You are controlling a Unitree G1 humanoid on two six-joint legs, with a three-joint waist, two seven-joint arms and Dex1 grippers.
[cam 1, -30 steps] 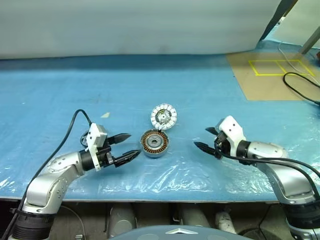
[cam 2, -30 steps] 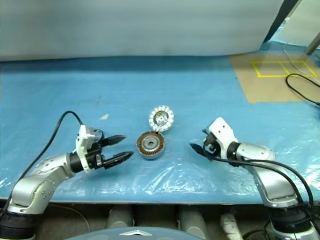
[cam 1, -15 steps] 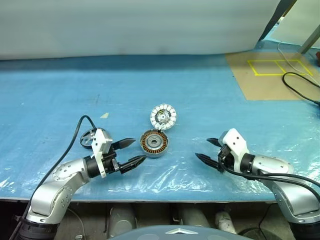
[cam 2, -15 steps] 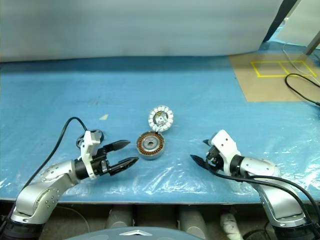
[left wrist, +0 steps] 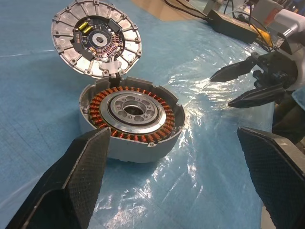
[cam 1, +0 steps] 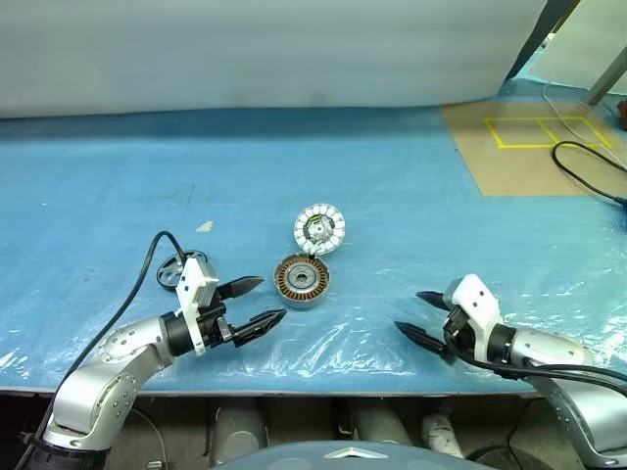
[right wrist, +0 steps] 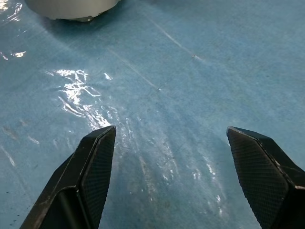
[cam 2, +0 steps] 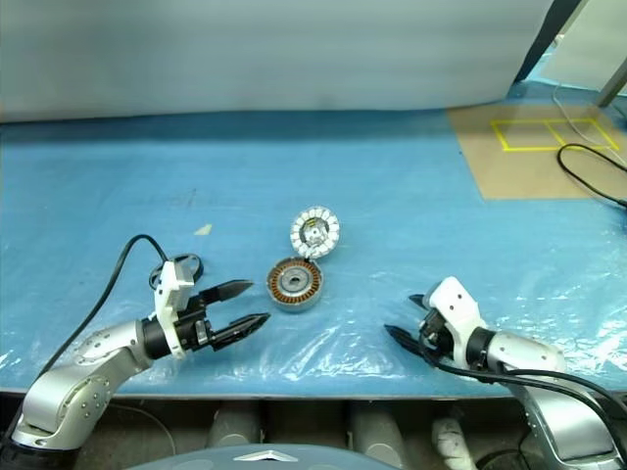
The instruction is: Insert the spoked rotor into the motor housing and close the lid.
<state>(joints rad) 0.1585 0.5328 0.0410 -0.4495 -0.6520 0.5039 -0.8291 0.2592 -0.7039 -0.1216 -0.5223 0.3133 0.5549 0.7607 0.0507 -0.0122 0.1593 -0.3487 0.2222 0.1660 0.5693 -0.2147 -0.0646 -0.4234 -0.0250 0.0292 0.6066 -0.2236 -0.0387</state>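
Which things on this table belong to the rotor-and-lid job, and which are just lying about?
Job:
- motor housing, copper windings up
- lid, propped tilted at the housing's far edge
- spoked rotor, partly hidden behind the left arm
- left claw and right claw, both open and empty

Lying about:
- black cable
- yellow tape square
- small pale scrap

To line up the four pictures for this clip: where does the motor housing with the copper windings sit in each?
Left eye view: motor housing, centre of the blue sheet, between both grippers.
Right eye view: same spot, centre.
Left wrist view: large, centre-left, coils facing up.
Right wrist view: a grey round base at the upper edge, probably the housing.
Shared landmark: the lid, propped open on the housing's far edge.
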